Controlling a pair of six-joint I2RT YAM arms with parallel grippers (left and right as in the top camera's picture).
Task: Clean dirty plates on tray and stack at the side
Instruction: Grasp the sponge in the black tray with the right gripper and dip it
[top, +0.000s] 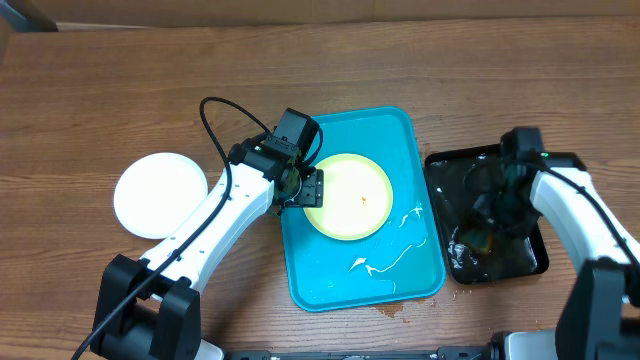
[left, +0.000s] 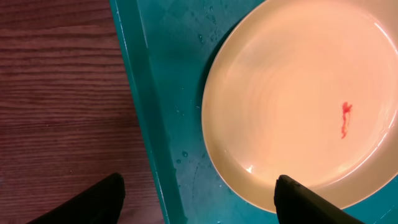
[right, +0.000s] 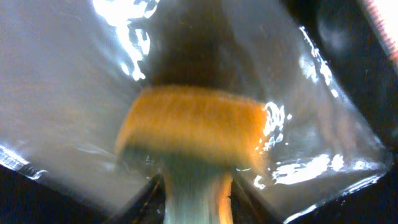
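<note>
A pale yellow-green plate (top: 349, 196) lies on the blue tray (top: 400, 275), with a small red smear (left: 346, 118) near its centre. My left gripper (top: 306, 186) is open and empty. In the left wrist view its fingers (left: 199, 202) straddle the tray's left rim (left: 134, 93) and the edge of the plate (left: 292, 93). A white plate (top: 160, 193) rests on the table at the left; I cannot tell whether another lies under it. My right gripper (top: 480, 232) is over the black tray, opening around a yellow-and-green sponge (right: 193, 127).
The smaller black tray (top: 535, 265), holding water, sits right of the blue tray. White streaks (top: 385, 262) lie on the blue tray's near half. A small wet spot (top: 392, 310) marks the wooden table by the tray's front edge.
</note>
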